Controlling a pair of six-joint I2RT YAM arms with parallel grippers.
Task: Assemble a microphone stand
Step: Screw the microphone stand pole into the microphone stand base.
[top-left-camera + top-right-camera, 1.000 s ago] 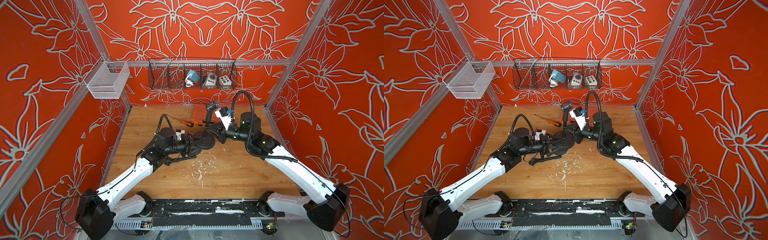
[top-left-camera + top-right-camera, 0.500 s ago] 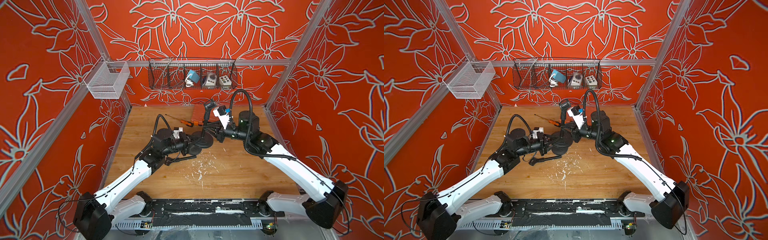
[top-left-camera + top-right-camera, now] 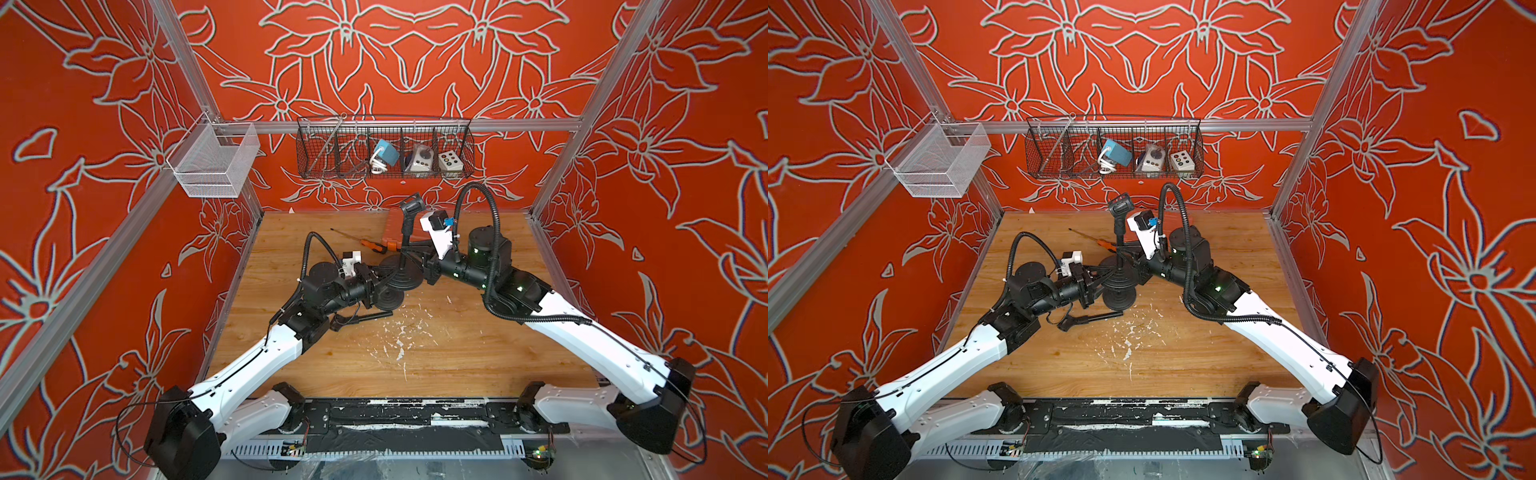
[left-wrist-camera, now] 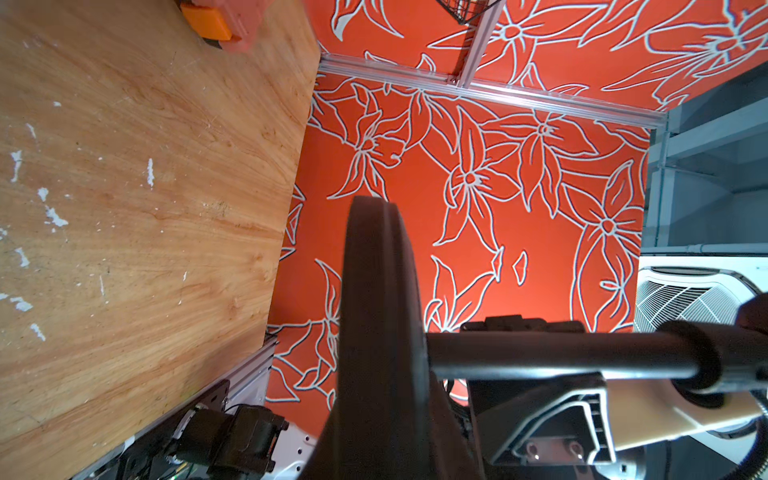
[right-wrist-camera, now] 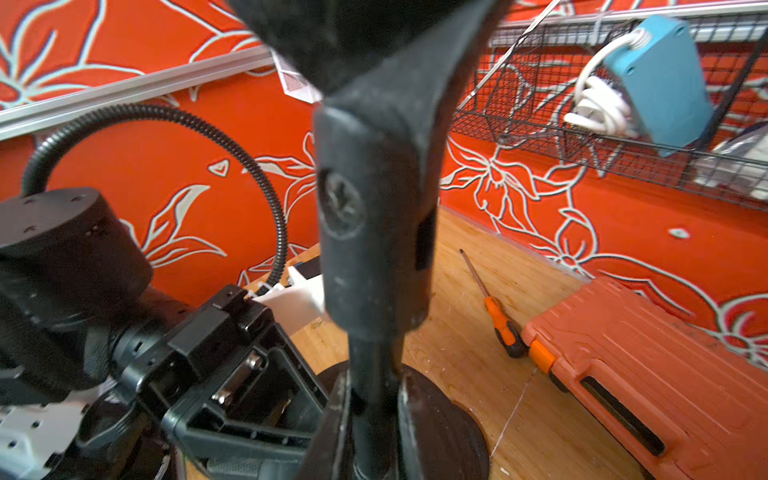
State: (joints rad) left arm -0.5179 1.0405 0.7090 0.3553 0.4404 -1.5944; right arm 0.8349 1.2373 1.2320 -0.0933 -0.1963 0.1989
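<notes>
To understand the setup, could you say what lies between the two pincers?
The microphone stand, base and pole, stands between left pincer and right pincer, in both top views.

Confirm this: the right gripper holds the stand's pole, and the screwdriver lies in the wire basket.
Wrong: the screwdriver lies on the table, as the right wrist view shows. The right gripper does hold the stand's pole.

You'll find no legible text or number here; marks on the white box [image 3: 451, 162] are too small to read.
</notes>
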